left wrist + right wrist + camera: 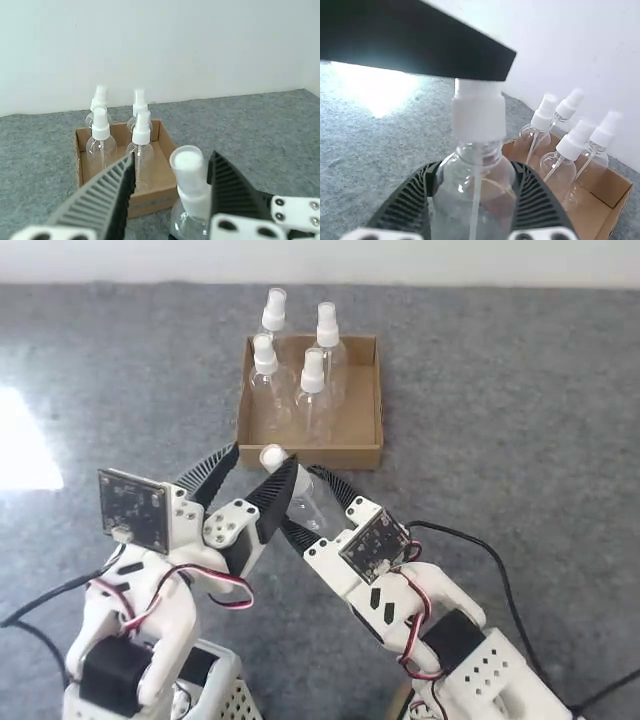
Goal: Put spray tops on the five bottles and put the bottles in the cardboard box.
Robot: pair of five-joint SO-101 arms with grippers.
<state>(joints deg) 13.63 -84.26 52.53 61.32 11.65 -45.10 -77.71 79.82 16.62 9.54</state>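
Clamping bottle (465, 195) body beside cardboard box (330, 454): right hand (474, 172). Left hand (171, 159) spread around spray top (189, 170). Likely light, slick plastic; grip mid-body

1. Box (310, 454): brown cardboard, open top, low walls, sits flat at far mid part of table.
2. Far-left bottle (271, 338), far-right bottle (330, 355), near-left bottle (268, 390), near-right bottle (315, 410): clear plastic, each w/ a white spray top on. All upright inside box, in a two-by-two block, close together.
3. Fifth bottle (470, 175): clear, same kind, outside box, just near of box's near wall, twd its left half. Tilted, top to the left, body clamped btwn fingers of right gripper (476, 172).
4. Spray top (187, 167) of fifth bottle: white, sits on neck, thin tube runs down inside bottle. Can't tell if screwed tight.
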